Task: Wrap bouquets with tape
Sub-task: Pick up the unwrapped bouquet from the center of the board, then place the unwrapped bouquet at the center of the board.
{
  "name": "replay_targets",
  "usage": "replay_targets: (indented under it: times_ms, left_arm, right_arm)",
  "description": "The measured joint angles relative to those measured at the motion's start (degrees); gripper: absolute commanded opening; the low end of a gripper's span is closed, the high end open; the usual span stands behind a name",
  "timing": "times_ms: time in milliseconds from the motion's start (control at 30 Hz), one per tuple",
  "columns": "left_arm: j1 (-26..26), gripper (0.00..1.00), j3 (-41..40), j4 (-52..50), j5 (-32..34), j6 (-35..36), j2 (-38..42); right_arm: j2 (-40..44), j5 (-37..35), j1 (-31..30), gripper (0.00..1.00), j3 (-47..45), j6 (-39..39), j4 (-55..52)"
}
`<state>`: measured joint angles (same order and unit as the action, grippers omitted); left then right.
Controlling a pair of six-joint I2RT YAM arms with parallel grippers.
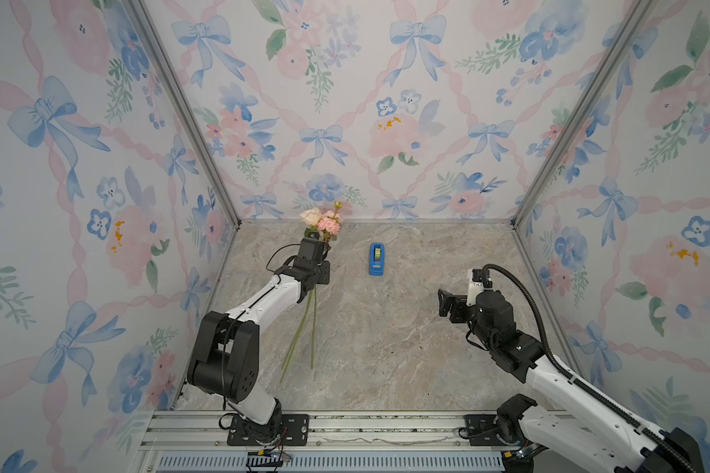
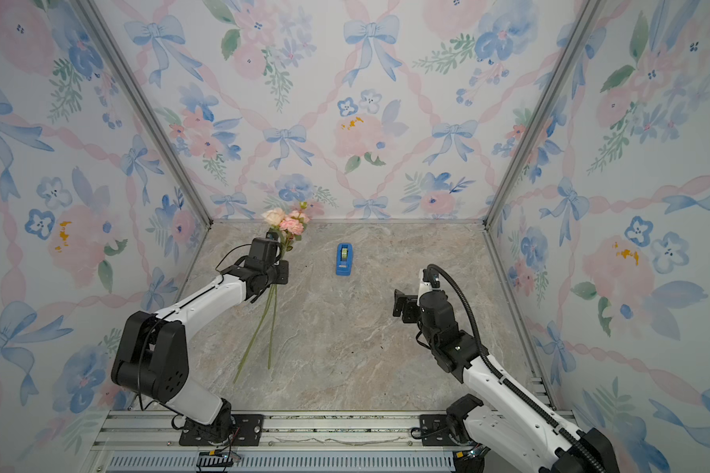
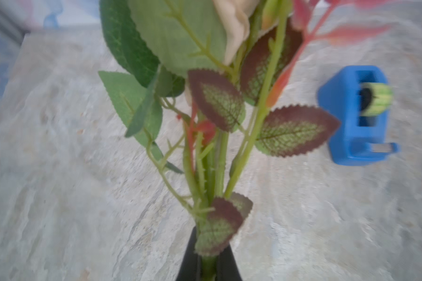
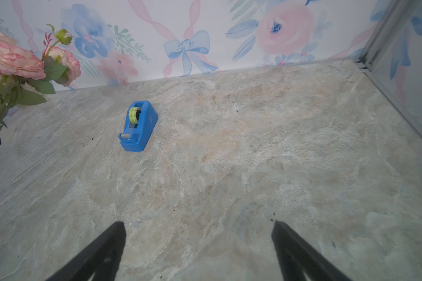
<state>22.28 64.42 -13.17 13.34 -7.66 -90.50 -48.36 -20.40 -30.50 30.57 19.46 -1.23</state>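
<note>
The left hand (image 3: 208, 264) is pinching its black fingers (image 3: 188, 261) tight around the green stems of the bouquet (image 3: 217, 102), gripping the bunch just beneath its lowest red-edged leaves. In both top views the pink and peach blooms (image 1: 322, 221) are rising past the hand toward the back wall (image 1: 345, 123), near the far left corner. The long thin stem ends (image 1: 304, 331) are trailing from under the wrist over the marbled surface (image 1: 386, 348); whether they are touching it cannot be told. To the right of the flowers, near but apart from them, the blue dispenser (image 1: 376, 259) is sitting flat on the surface. The tape (image 4: 134, 114), a yellow-green roll, is resting in its slot, and its cutter end is pointing toward the arms' bases. Well apart on the right side, the right hand (image 4: 198, 225) is hovering above bare surface with its jaws spread wide, holding nothing and facing the dispenser.
</note>
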Motion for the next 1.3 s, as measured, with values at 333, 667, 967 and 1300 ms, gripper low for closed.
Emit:
replay_targets:
  times_ms: [333, 667, 967, 1300]
  left_arm:
    - [17.1, 0.00, 3.8, -0.2, -1.3, 37.0, -0.6]
    - [17.9, 0.00, 11.4, -0.5, -10.3, 55.8, -15.5]
    - [17.1, 0.00, 19.3, -0.4, -20.4, 62.0, -25.3]
    - [13.4, 0.14, 21.3, -0.2, -24.6, 62.0, -30.7]
  right_arm:
    - [19.6, -22.9, 3.2, 0.97, -1.6, 6.3, -11.5]
    - [30.1, -29.4, 8.0, 0.97, -2.8, 11.2, -19.3]
    - [26.0, -28.6, 8.0, 0.97, -2.8, 11.6, -19.4]
    - [23.5, -25.2, 8.0, 0.97, -3.8, 10.9, -16.5]
